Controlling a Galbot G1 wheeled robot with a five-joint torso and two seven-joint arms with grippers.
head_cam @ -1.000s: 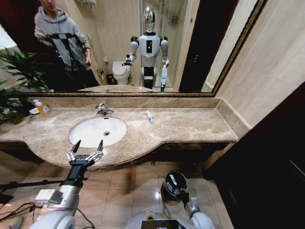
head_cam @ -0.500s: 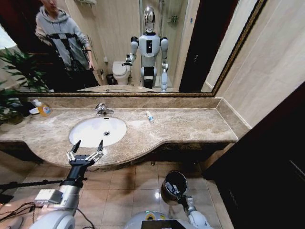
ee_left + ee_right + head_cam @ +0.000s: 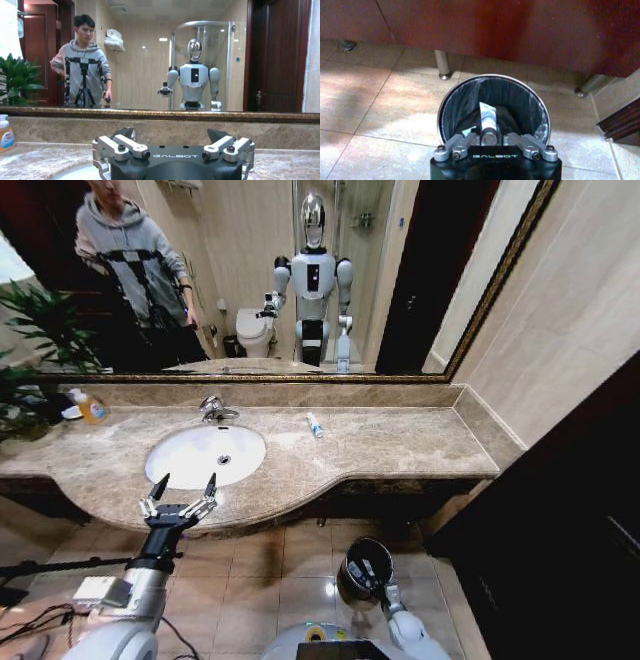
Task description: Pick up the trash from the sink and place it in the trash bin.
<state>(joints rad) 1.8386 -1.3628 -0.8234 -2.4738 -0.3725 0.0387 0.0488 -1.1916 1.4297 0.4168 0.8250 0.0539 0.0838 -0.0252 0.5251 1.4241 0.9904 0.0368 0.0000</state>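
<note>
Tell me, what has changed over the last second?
The right hand, shut on a small white tube, has moved down toward the trash bin. The left hand stays open at the counter's front edge; the tube on the counter has not moved.

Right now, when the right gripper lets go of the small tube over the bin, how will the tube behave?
The white tube looks light and slim, so it should probably drop straight into the trash bin below the right gripper. Its smooth, rounded body may slide down the dark liner.
</note>
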